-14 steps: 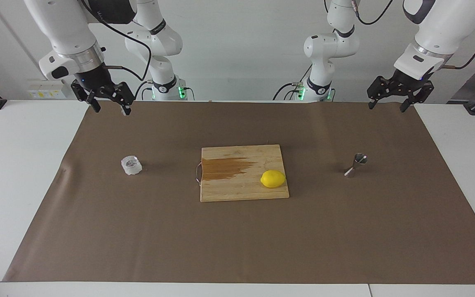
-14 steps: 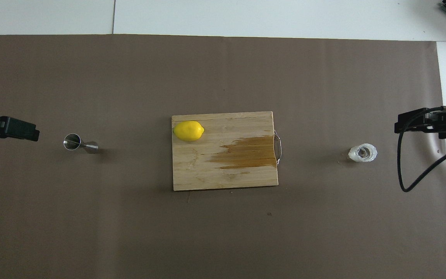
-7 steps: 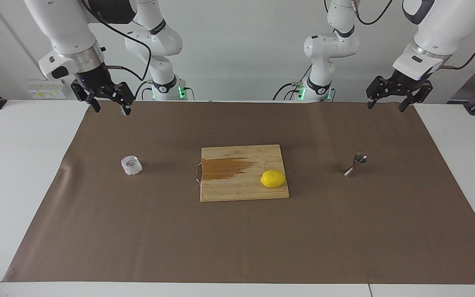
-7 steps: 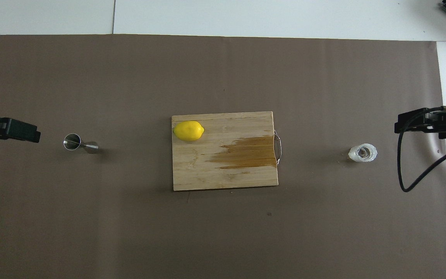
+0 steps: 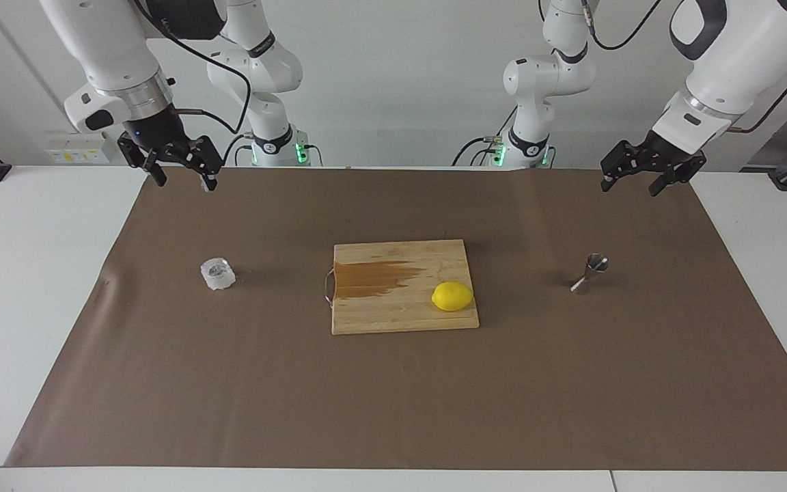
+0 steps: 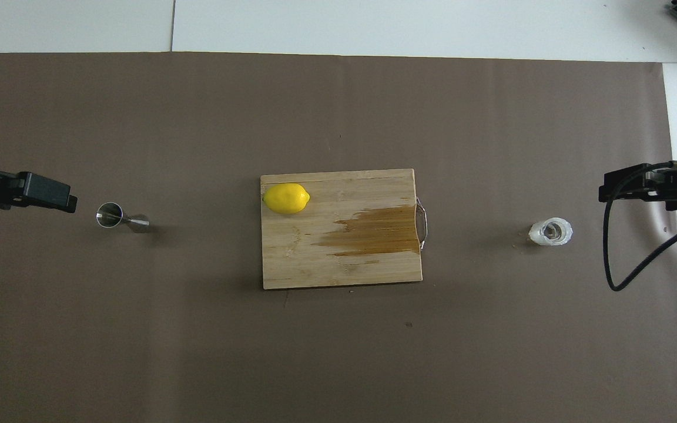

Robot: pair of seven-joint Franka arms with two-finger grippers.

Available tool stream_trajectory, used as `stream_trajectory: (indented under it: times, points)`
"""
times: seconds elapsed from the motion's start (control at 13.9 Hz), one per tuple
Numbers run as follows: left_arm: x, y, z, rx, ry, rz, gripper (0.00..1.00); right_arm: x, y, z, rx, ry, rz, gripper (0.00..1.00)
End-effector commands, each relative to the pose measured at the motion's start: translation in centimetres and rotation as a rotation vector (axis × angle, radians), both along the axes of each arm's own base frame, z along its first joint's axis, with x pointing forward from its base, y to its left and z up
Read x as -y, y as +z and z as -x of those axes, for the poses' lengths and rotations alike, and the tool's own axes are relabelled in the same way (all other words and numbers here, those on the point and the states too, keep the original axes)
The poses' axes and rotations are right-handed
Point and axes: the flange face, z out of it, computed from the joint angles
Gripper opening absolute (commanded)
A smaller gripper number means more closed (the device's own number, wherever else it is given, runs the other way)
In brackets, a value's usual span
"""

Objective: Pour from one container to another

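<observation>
The clear faceted cup (image 5: 217,273) (image 6: 550,231) stands on the brown mat toward the right arm's end of the table. The small steel jigger (image 5: 590,272) (image 6: 121,216) stands on the mat toward the left arm's end. My right gripper (image 5: 185,182) (image 6: 612,191) hangs open and empty in the air over the mat's edge beside the cup. My left gripper (image 5: 629,186) (image 6: 56,197) is also open and empty, raised over the mat just beside the jigger. Neither gripper touches anything.
A wooden cutting board (image 5: 380,318) (image 6: 303,264) with a dark wet stain and a metal handle lies mid-table between the two containers. A yellow lemon (image 5: 452,296) (image 6: 286,198) rests on it. The brown mat (image 5: 393,410) covers most of the white table.
My left gripper has shifted a little toward the jigger and the middle of the table. The right arm, cup, jigger and lemon have not moved.
</observation>
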Motion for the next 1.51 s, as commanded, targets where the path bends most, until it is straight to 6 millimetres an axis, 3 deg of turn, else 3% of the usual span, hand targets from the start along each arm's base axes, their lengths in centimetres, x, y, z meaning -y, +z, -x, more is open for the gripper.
stream_trajectory:
  times: [0.0,0.43,0.58,0.72,0.94,1.08,1.44]
  points:
    - [-3.0,-1.8,0.3,-0.03,0.212,0.009,1.0,0.3,0.1,0.6,0.004,0.015,-0.018,1.0]
    - [-6.4,-4.6,2.6,-0.074,0.41,0.058,1.0,0.3,0.1,0.6,0.004,0.015,-0.018,1.0]
    - [-7.1,-5.4,3.1,-0.117,0.574,0.147,1.0,0.3,0.1,0.6,0.004,0.015,-0.018,1.0]
    - [-7.6,-7.5,3.7,-0.216,0.774,0.179,1.0,0.3,0.1,0.6,0.004,0.015,-0.018,1.0]
    - [-10.8,-10.2,4.3,-0.352,1.114,0.284,1.0,0.2,0.1,0.6,0.005,0.015,-0.02,1.0]
    - [-11.7,-11.6,4.2,-0.4,1.304,0.344,1.0,0.3,0.1,0.6,0.004,0.015,-0.018,1.0]
    - [-14.1,-17.4,6.0,-0.527,1.686,0.487,1.0,0.3,0.1,0.6,0.004,0.015,-0.018,1.0]
